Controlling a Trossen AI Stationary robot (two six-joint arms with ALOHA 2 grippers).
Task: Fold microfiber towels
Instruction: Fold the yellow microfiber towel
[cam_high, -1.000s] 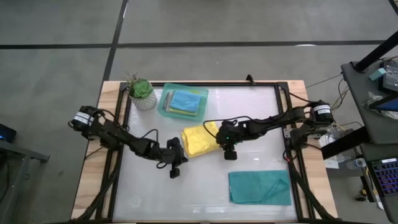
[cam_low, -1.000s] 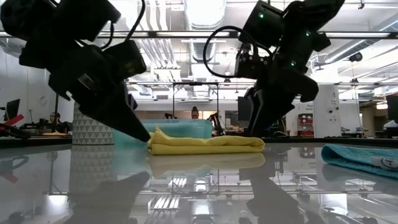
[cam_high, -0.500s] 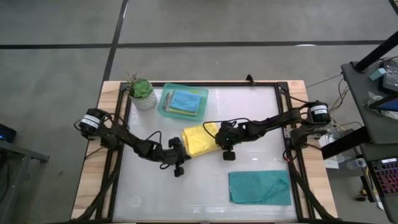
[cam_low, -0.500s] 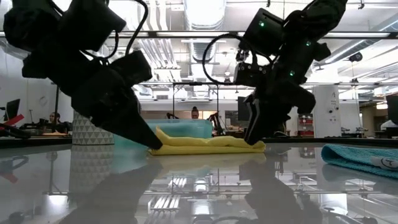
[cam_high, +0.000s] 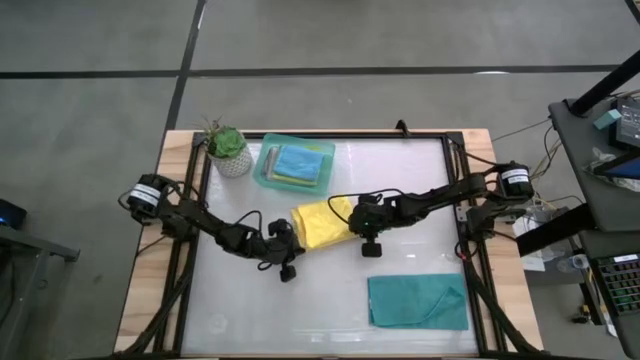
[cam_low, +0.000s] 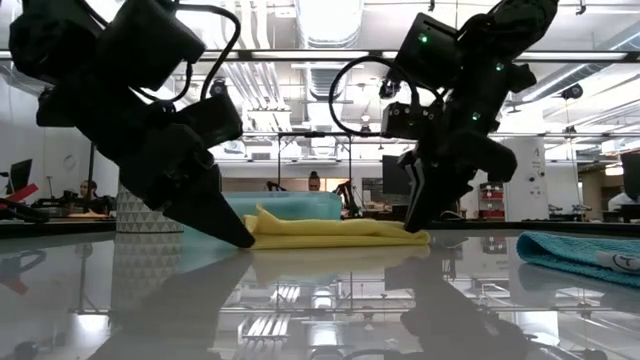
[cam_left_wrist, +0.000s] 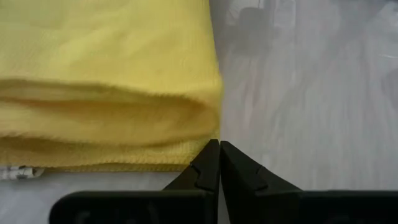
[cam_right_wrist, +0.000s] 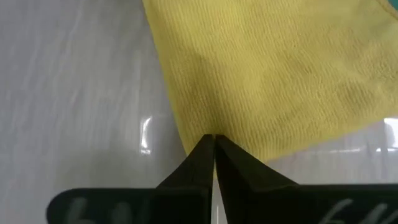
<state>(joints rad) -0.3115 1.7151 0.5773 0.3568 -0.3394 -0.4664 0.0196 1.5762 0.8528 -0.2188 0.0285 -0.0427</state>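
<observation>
A folded yellow towel (cam_high: 320, 224) lies flat on the white table, its stacked layers showing in the left wrist view (cam_left_wrist: 106, 106). My left gripper (cam_high: 297, 244) is shut at the towel's near-left corner, tips down on the table (cam_low: 245, 240). My right gripper (cam_high: 351, 229) is shut at the towel's right edge (cam_low: 410, 228). A teal towel (cam_high: 418, 302) lies spread out at the near right. A light blue towel (cam_high: 300, 162) lies in the tray. My left gripper meets the yellow towel's corner (cam_left_wrist: 210, 138) with the very ends of its shut fingers, slanting down from the table's left. No cloth shows between the tips, so a pinch cannot be told apart from a touch. The towel lies on the table. My right gripper has its two fingers pinched together on the yellow towel's right edge (cam_right_wrist: 200, 127), only at their free ends. It slants down from the table's right. How many layers it has, I cannot tell. The towel lies flat, slack, on the table.
A mint-green tray (cam_high: 268, 172) with folded towels stands at the far side, and a small potted plant (cam_high: 228, 150) to its left. A dark frame (cam_high: 455, 200) rims the table. Bare table lies near the front left.
My right gripper has shut at the yellow towel's right edge and sunk a little toward the table. My left gripper, shut throughout, has moved slightly right toward the towel and dropped its tips to the table at the towel's corner. The towel has stayed in place.
</observation>
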